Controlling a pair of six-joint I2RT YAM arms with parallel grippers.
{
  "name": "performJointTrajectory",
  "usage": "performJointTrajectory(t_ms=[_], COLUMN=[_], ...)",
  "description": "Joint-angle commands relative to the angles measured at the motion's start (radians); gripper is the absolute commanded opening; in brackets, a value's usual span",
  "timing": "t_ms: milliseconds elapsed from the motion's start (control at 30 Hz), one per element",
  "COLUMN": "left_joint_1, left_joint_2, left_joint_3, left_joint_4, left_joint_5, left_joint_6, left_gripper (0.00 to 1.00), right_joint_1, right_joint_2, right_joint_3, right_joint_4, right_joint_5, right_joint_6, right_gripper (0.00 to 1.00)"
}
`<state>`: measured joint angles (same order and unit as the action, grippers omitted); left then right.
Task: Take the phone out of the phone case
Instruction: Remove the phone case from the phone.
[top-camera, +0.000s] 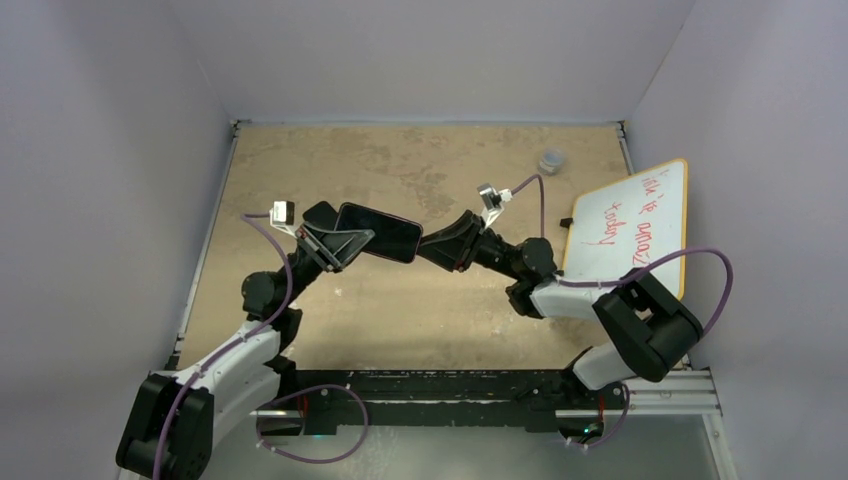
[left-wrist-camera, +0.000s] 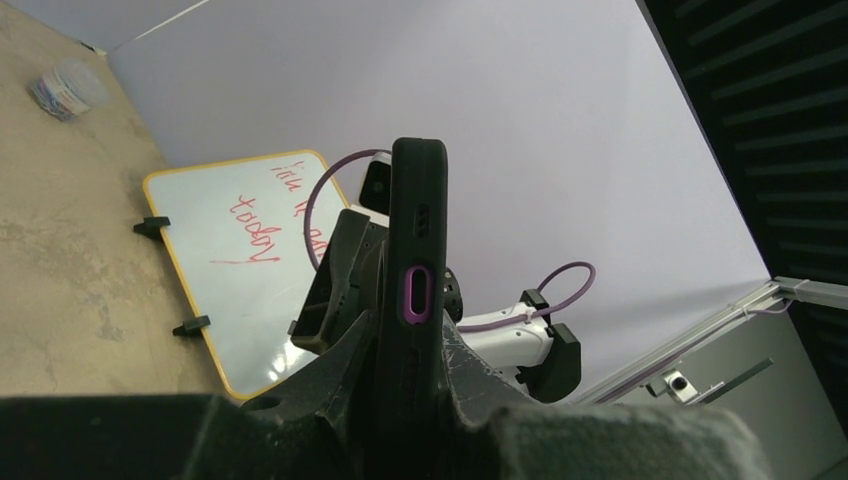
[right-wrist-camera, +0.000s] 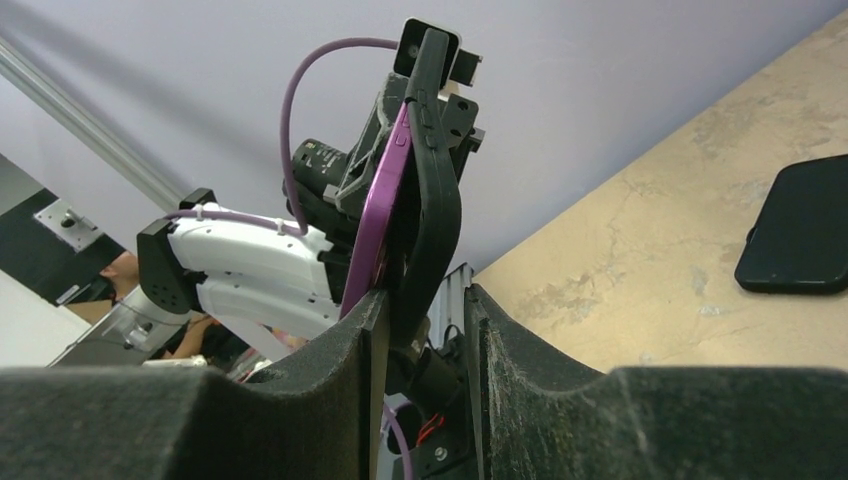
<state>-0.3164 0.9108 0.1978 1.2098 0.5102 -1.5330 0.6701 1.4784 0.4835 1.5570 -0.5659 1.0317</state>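
Note:
The phone is held above the middle of the table, dark screen up, still in its black phone case. My left gripper is shut on the left end of the case. In the left wrist view the case stands edge-on between the fingers, with its purple-ringed port facing the camera. My right gripper is at the right end. In the right wrist view the black case rim bows away from the purple side of the phone. The rim runs down between my right gripper's jaws against one finger, with a gap to the other.
A yellow-framed whiteboard with red writing leans at the right wall. A small clear container stands at the back right. A flat black slab lies on the table beyond the left gripper. Walls close off the left, back and right sides.

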Motion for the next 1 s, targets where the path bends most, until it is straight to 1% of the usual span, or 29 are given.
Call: performJointTrajectory(t_ms=[0,133,267,467,600,700,767,800,900,967], left_joint_1=[-0.042,-0.051,-0.058,-0.061,-0.061,-0.061,-0.061,-0.061,-0.061,-0.061], left_joint_2=[-0.016,-0.016,-0.026,-0.010,0.009,0.002,-0.019,-0.033,-0.082,-0.108], left_joint_3=[0.046,0.033,0.020,-0.015,-0.035,-0.042,-0.038,-0.036,-0.010,0.021], left_joint_4=[0.150,0.126,0.052,0.035,-0.013,-0.128,-0.258,-0.314,-0.494,-0.616], left_joint_5=[0.130,0.126,0.112,0.095,0.090,0.080,0.059,0.045,-0.010,-0.051], left_joint_6=[-0.044,-0.014,0.037,0.059,0.106,0.205,0.277,0.312,0.418,0.487], left_gripper=[0.00,0.00,0.00,0.00,0.00,0.00,0.00,0.03,0.17,0.27], right_joint_1=[0.020,0.025,0.033,0.038,0.039,0.038,0.038,0.037,0.036,0.036], right_joint_2=[-0.013,-0.031,-0.035,-0.036,-0.036,-0.036,-0.038,-0.040,-0.052,-0.054], right_joint_3=[0.054,0.070,0.088,0.084,0.073,0.058,0.039,0.027,-0.004,-0.015], right_joint_4=[-0.140,-0.172,-0.169,-0.136,-0.128,-0.140,-0.168,-0.186,-0.241,-0.285], right_joint_5=[0.035,0.031,0.018,0.012,0.019,0.027,0.030,0.034,0.072,0.093], right_joint_6=[-0.090,-0.105,-0.103,-0.092,-0.093,-0.093,-0.095,-0.098,-0.128,-0.160], right_gripper=[0.35,0.36,0.38,0.38,0.31,0.22,0.14,0.09,0.00,0.00])
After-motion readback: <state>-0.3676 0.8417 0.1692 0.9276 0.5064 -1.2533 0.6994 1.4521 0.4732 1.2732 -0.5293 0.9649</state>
